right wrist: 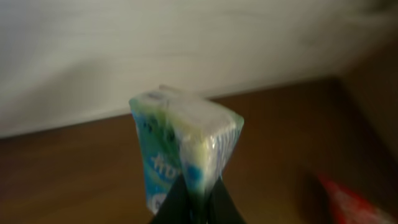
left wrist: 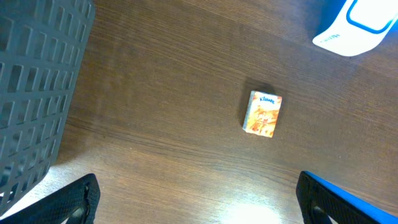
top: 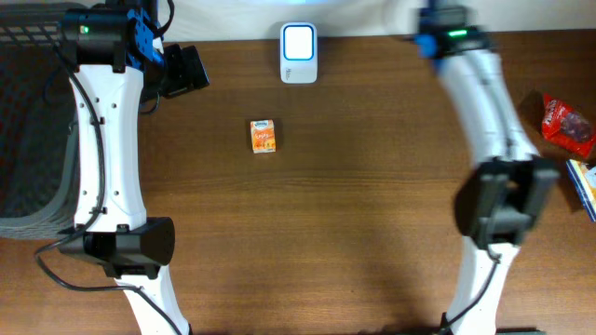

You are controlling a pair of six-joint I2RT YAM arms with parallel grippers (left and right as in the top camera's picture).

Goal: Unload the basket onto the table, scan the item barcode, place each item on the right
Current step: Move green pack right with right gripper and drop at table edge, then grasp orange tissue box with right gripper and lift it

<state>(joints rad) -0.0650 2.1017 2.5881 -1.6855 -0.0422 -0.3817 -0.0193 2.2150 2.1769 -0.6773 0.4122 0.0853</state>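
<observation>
Right claw (right wrist: pixel 198 202), clamped on the bottom of a green-and-blue plastic-wrapped pack (right wrist: pixel 186 143), holds it above the brown wooden desk (top: pixel 372 214) well right of the white, blue-rimmed scanner (top: pixel 298 51), likely to set it down at the right, while the left claw (left wrist: pixel 198 202) hangs spread apart.

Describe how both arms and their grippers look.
The left arm and right arm have white tubular links, black joint housings, blue fittings and a green light each. A black cable loops by the left arm's lower joint. The left gripper is black, one finger blue-edged; the right gripper looks dark.
</observation>
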